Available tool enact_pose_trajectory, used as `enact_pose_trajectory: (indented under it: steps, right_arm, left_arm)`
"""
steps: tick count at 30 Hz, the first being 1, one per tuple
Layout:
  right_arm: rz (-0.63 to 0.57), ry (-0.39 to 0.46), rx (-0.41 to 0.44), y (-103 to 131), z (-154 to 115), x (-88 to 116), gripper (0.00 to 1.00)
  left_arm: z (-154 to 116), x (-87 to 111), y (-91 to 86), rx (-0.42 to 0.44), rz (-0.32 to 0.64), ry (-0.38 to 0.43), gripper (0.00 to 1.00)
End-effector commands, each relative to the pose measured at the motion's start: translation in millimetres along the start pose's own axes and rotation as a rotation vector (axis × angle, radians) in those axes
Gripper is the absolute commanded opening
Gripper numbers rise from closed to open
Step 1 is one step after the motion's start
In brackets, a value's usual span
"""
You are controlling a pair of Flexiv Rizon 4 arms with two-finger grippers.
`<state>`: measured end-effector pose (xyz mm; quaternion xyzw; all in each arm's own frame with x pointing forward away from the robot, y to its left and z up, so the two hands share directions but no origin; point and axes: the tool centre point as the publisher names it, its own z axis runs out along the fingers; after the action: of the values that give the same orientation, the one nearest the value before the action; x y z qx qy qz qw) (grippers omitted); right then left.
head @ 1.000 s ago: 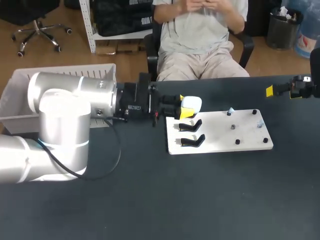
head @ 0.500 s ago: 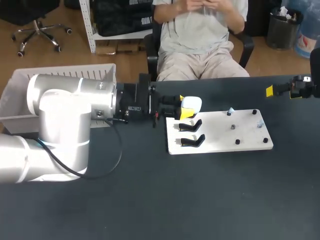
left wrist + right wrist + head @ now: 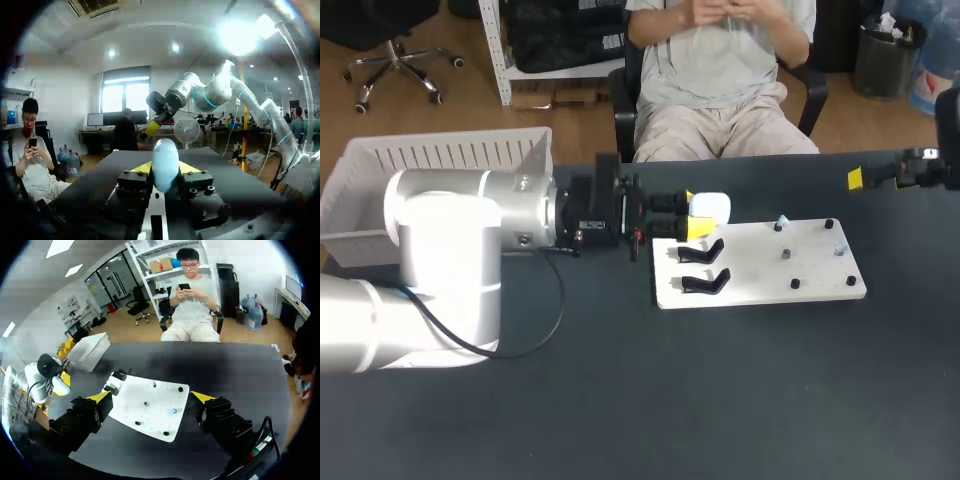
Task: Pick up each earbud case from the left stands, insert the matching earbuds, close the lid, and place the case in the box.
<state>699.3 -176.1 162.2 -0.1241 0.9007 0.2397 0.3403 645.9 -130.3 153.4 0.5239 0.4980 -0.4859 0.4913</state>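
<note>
1. The white plastic box (image 3: 440,152), slatted along its wall, sits at the upper left of the head view. The bulky silver left arm (image 3: 450,240) hides its lower part.
2. Right of centre, the left gripper (image 3: 695,220) is clamped on the smooth, rounded white earbud case (image 3: 712,206). What lies under the case cannot be seen. Both are slightly further right and higher than a second ago.
3. Two black hooked stands (image 3: 703,251) stand empty on the flat white board (image 3: 760,275) at centre. Its dark pegs (image 3: 796,284) and pale specks (image 3: 781,222) are too small to identify.
4. At the upper right edge, the right gripper (image 3: 860,179) is partly cut off. The right wrist view shows its fingers spread wide, grasping nothing.
</note>
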Motion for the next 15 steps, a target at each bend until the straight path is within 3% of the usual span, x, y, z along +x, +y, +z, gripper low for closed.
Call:
enact_pose_trajectory:
  steps: [1,15]
  right_arm:
    - [-0.024,0.004,-0.026,16.8,-16.8,2.6,1.00]
    - [-0.137,0.045,-0.068,86.4,-21.8,23.0,1.00]
  left_arm:
    - [8.1,4.3,0.1,0.006,-0.004,-0.013,0.00]
    - [14.5,4.6,9.1,0.050,-0.006,-0.021,0.00]
